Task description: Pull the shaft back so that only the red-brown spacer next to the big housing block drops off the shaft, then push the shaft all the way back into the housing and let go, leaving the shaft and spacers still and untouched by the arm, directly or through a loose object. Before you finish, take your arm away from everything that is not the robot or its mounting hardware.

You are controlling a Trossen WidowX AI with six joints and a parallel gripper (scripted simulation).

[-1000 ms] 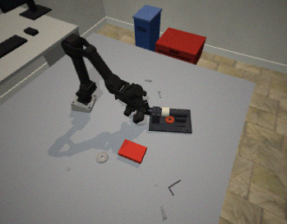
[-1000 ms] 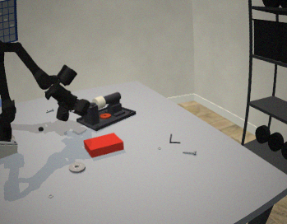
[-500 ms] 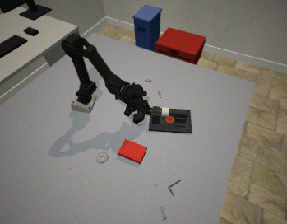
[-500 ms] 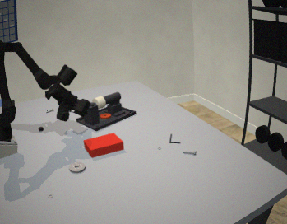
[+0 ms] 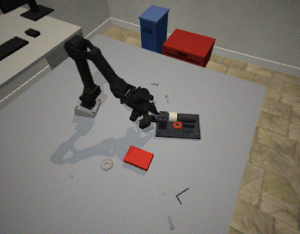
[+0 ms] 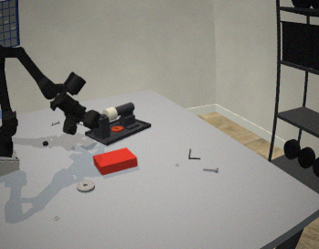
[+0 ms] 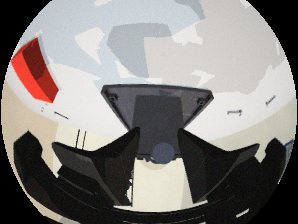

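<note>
The claw point(image 5: 152, 119) stands spread, gripping nothing, at nine o'clock of the fixture on the worktop point(image 5: 217, 172). The red-brown spacer point(image 5: 177, 125) lies flat on the base plate point(image 5: 195, 132). The shaft point(image 7: 161, 152) looks rigid, smooth and slippery; its protruding end is the place to grip.

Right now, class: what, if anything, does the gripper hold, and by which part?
Nothing is held. The gripper stands open at the shaft end of the fixture, its fingers spread apart; the red-brown spacer lies on the base.
</note>
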